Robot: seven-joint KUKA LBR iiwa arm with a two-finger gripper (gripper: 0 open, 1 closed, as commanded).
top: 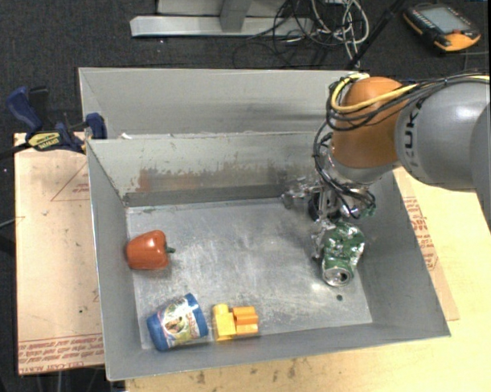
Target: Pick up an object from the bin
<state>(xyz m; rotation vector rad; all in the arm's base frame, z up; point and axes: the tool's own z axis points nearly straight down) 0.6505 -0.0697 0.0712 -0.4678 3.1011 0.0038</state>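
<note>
Toward the right of the bin (247, 255), the hand (333, 219) hangs over a crushed green can (342, 256) lying far-to-near, top nearest; whether clamped, cannot tell.

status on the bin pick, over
Gripper low at the right of the bin, directly above a crushed green can. Hold on the can not confirmed. Red pepper, blue tub and yellow-orange blocks lie far left, out of the way.

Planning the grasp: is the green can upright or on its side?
On its side: the can lies tipped, its silver end pointing sideways, not up.
</note>
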